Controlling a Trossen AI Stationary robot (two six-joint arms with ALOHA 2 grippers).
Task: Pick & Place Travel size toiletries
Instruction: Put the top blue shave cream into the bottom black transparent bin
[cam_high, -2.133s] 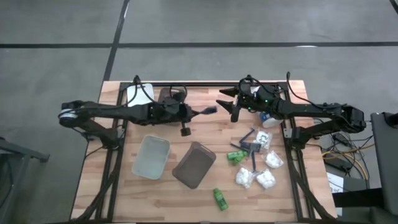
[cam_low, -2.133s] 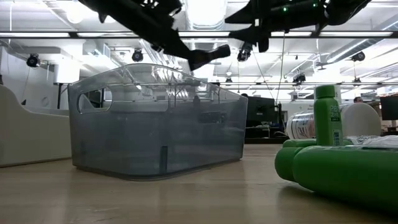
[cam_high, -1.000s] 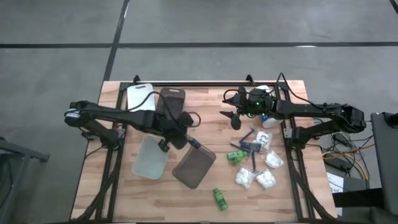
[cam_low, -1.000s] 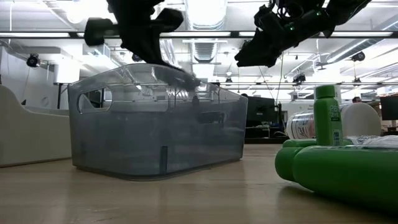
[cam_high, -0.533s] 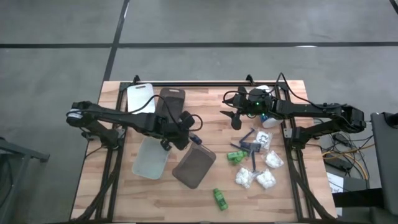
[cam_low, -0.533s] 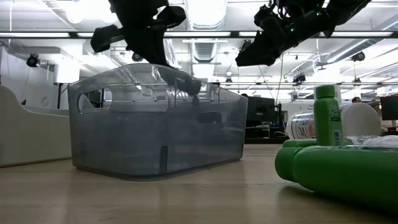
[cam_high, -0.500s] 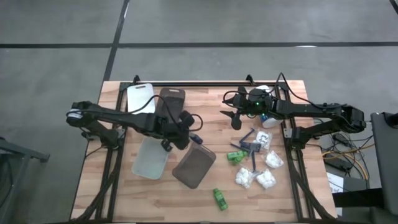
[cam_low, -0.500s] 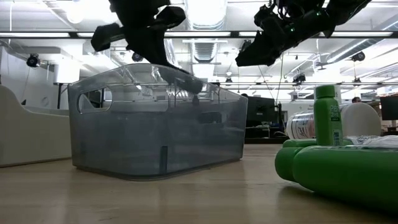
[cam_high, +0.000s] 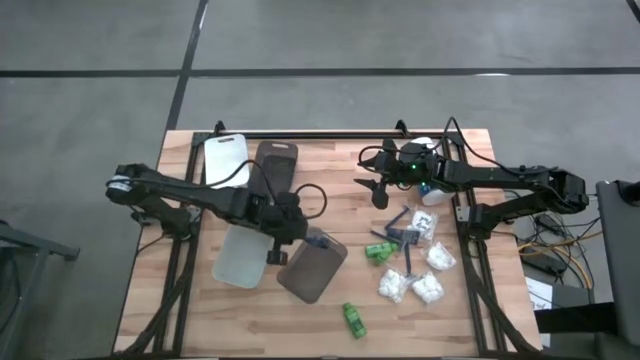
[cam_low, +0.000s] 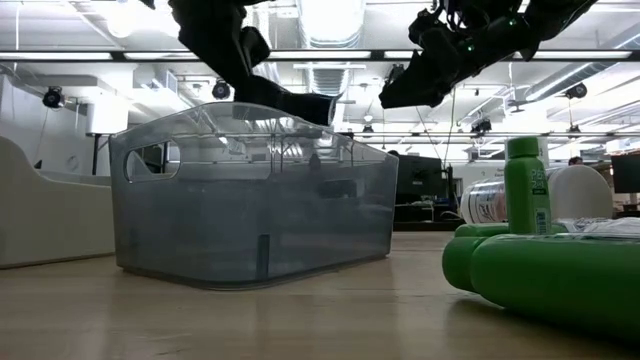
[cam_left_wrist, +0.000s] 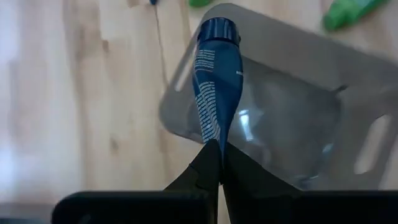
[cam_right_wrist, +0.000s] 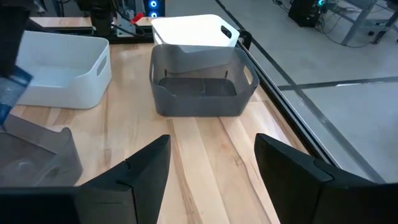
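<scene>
My left gripper (cam_left_wrist: 214, 155) is pinched tight on the flat crimped tail of a dark blue tube (cam_left_wrist: 214, 81), a slim stick with pale print down its side, and holds it over the far end of the translucent grey-brown tray (cam_high: 312, 264); seen from above, that left gripper (cam_high: 300, 235) sits at about 10 o'clock from the tray's centre, just over its rim. At 9 o'clock from that tray lies a pale grey tray (cam_high: 243, 252), and a white tray (cam_high: 226, 156) and a dark grey tray (cam_high: 276, 162) stand at 11 and 12 o'clock near the table's (cam_high: 330, 320) far edge. My right gripper (cam_high: 377, 187) hangs well apart at about 2 o'clock, its fingers (cam_right_wrist: 147, 171) spread wide with nothing between them. Below it the other toiletries lie clustered: more dark blue sticks (cam_high: 404, 232), green bottles (cam_high: 379, 251), white packets (cam_high: 425, 288), and one green bottle (cam_high: 354, 318) alone at 5 o'clock from the tray.
</scene>
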